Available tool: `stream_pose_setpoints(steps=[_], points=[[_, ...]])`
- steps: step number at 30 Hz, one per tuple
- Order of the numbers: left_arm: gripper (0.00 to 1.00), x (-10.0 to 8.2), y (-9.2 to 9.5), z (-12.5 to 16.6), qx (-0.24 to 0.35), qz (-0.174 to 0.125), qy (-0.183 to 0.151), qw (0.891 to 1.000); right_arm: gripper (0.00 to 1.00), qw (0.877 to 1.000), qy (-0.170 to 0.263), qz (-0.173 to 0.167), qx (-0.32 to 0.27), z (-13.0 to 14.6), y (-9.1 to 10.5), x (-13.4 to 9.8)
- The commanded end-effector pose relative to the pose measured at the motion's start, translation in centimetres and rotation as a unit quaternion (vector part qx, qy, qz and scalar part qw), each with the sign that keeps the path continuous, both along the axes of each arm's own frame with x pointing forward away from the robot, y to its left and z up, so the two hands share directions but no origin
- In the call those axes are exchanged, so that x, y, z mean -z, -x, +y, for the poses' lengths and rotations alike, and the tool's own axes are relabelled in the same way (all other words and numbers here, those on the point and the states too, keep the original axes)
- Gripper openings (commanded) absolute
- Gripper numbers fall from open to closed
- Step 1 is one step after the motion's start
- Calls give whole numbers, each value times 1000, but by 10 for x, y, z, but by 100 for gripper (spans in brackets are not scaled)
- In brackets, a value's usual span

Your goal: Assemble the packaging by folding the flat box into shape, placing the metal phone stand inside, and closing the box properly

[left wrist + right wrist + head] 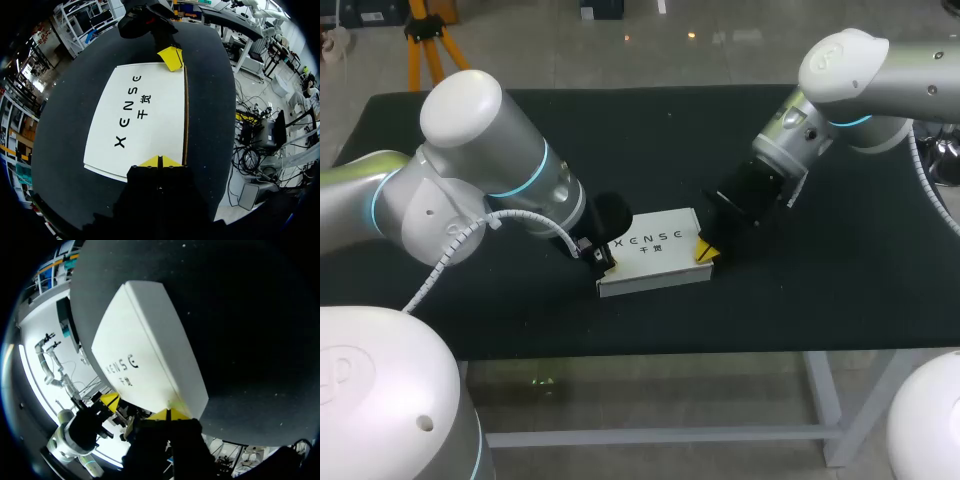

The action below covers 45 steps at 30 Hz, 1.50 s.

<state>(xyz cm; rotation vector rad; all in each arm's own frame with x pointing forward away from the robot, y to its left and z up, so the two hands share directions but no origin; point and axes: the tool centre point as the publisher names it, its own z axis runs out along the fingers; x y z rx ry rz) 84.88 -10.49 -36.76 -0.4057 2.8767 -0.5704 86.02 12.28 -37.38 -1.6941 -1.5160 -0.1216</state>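
Observation:
The white box [655, 255] with black lettering lies flat and folded into shape on the black table, lid side up. My left gripper [598, 255] sits at its left end, fingers shut, yellow tips together against the box's edge [160, 161]. At the opposite end my right gripper [705, 250] is also shut, its tips resting on the box's corner [169, 414]. In the left wrist view the box [137, 117] stretches ahead of my fingers to the right gripper [171, 57]. In the right wrist view the box [150, 355] runs toward the left gripper [110, 400]. No metal phone stand shows.
The black table top [800, 300] surrounds the box, with bare surface on all sides. Its front edge runs close below the box. Both arms lean in low over the table from either side.

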Motion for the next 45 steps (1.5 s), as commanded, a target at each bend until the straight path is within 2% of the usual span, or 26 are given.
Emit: stream_pose_setpoints(steps=[1, 2, 3, 4, 5, 7, 8, 9, 10, 11, 14, 20, 24, 26, 27, 39, 41, 42, 43, 45], points=[[0, -17, 13, -3, -8, -12, -7, 1000, 0, 1000, 1, -30, 5, -5, 0, -22], [0, -21, 14, -5, -11, -13, -6, 1000, 0, 999, 1, -39, 5, -6, -2, -27], [20, -24, 16, -6, -12, -14, -6, 1000, 0, 999, 0, -47, 6, -7, -4, -32], [36, -27, 17, -8, -16, -15, -8, 1000, 5, 998, -1, -55, 7, -8, -5, -36], [49, -30, 18, -9, -18, -14, -7, 1000, 16, 998, -3, -62, 7, -9, -8, -40], [97, -35, 22, -13, -24, -14, -7, 1000, 30, 997, -7, -74, 10, -13, -14, -47], [100, -38, 23, -14, -25, -12, -7, 1000, 38, 997, -11, -80, 9, -15, -16, -51], [100, -40, 24, -15, -30, -5, -5, 1000, 47, 996, -12, -88, 11, -16, -18, -54], [100, -42, 26, -17, -35, -1, -3, 999, 80, 995, -16, -93, 13, -17, -20, -57], [100, -44, 28, -18, -38, 6, -1, 999, 100, 995, -19, -99, 14, -19, -22, -60], [100, -50, 35, -21, -57, 32, 13, 998, 100, 992, -27, -119, 20, -27, -26, -68], [100, -58, 55, -28, -115, 97, 58, 987, 100, 985, -25, -171, 10, -43, -27, -82], [100, -60, 68, -34, -148, 120, 62, 980, 100, 980, -25, -196, 32, -58, -30, -91], [100, -62, 75, -36, -165, 123, 59, 977, 100, 979, -26, -199, 41, -62, -31, -94], [100, -64, 80, -38, -185, 116, 41, 975, 100, 979, -26, -199, 41, -62, -31, -94], [100, -64, 80, -38, -185, 116, 41, 975, 100, 979, -26, -199, 41, -62, -31, -94], [100, -67, 79, -45, -228, 136, 62, 962, 100, 970, -43, -236, 24, -66, -37, -80], [100, -68, 80, -44, -233, 138, 63, 961, 100, 966, -39, -253, 26, -68, -39, -78], [100, -68, 83, -47, -254, 141, 74, 954, 100, 961, -42, -274, 14, -72, -44, -73], [100, -68, 86, -51, -276, 150, 84, 946, 100, 945, -65, -320, -25, -77, -49, -69]])
